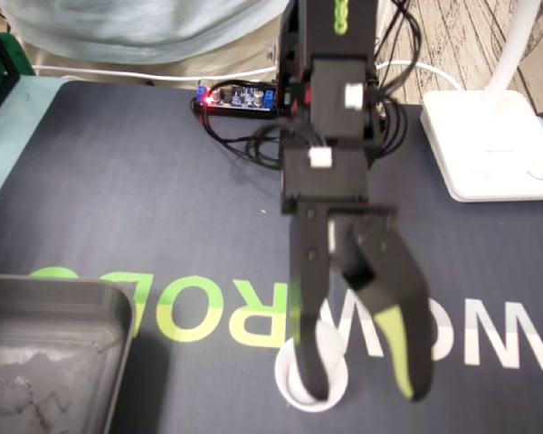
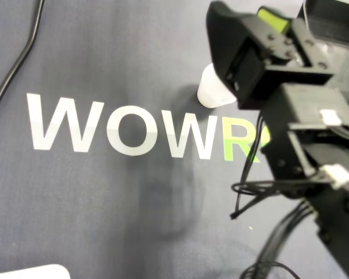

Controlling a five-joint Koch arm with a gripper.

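Gripper (image 1: 366, 393) half open, one finger down over the white cup (image 1: 338, 375) at six o'clock in the fixed view, so no grasp yet, and the squeeze, lift and carry, perhaps to the grey tray (image 1: 118, 298) at its nine o'clock, look all to come.

Dark mat (image 1: 118, 199), wood floor (image 1: 462, 36) behind.

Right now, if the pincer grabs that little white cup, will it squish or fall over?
The white cup looks small and thin-walled, so probably light; a nudge might slide it. It stands upright, so a sideways push could tip it. A hard squeeze from the open pincer may dent it.
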